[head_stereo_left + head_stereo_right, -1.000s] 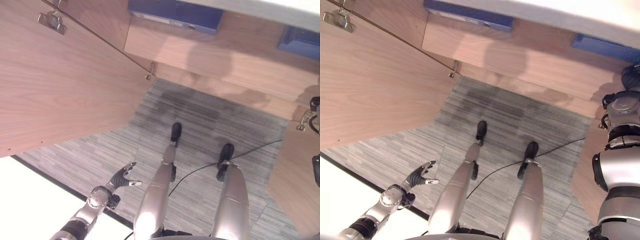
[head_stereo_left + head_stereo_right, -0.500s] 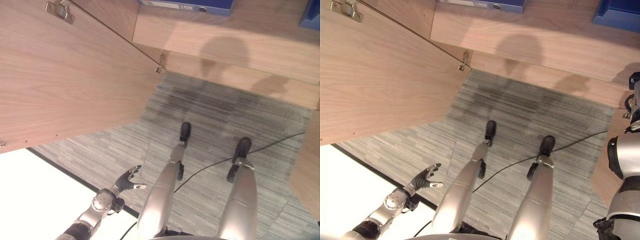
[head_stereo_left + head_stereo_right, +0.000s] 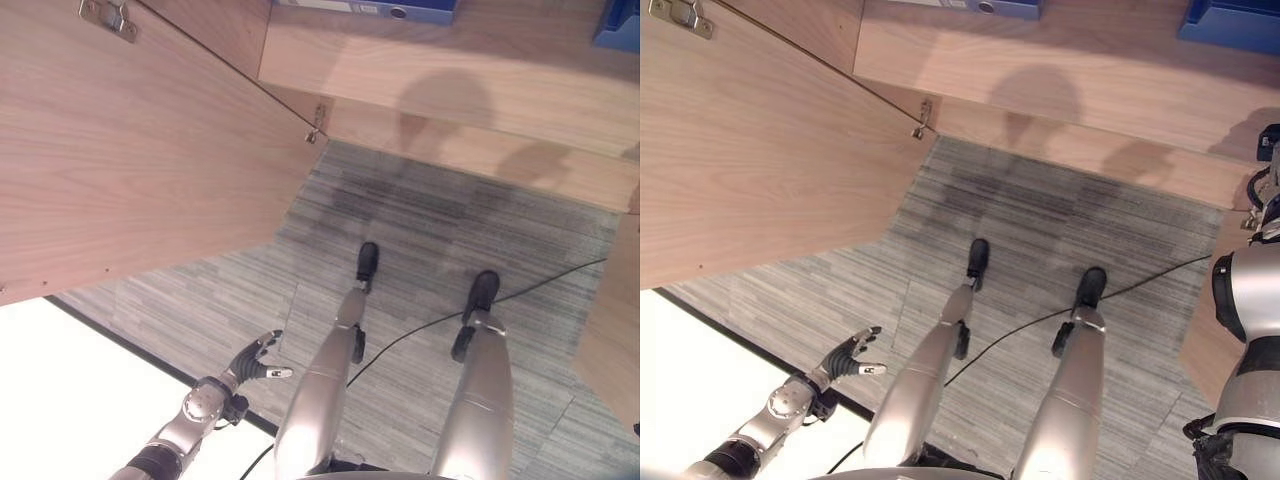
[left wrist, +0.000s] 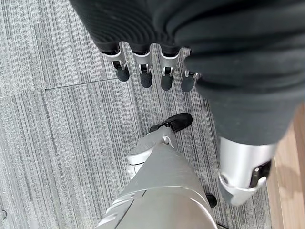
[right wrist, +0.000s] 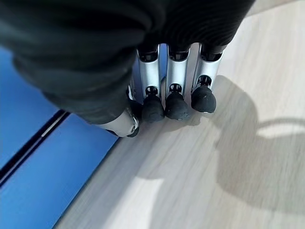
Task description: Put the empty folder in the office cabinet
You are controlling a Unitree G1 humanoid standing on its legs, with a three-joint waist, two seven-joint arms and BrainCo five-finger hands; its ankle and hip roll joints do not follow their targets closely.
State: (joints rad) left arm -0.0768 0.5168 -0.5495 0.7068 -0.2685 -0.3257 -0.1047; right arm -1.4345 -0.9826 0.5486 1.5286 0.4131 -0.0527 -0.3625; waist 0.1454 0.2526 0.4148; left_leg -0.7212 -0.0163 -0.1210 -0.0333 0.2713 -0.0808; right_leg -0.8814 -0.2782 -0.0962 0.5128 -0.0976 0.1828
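The right hand hovers with curled fingers just above the wooden cabinet shelf, holding nothing. A blue folder lies flat on the shelf right beside its thumb. The left hand hangs low over the grey carpet, fingers relaxed and empty, below the open cabinet door.
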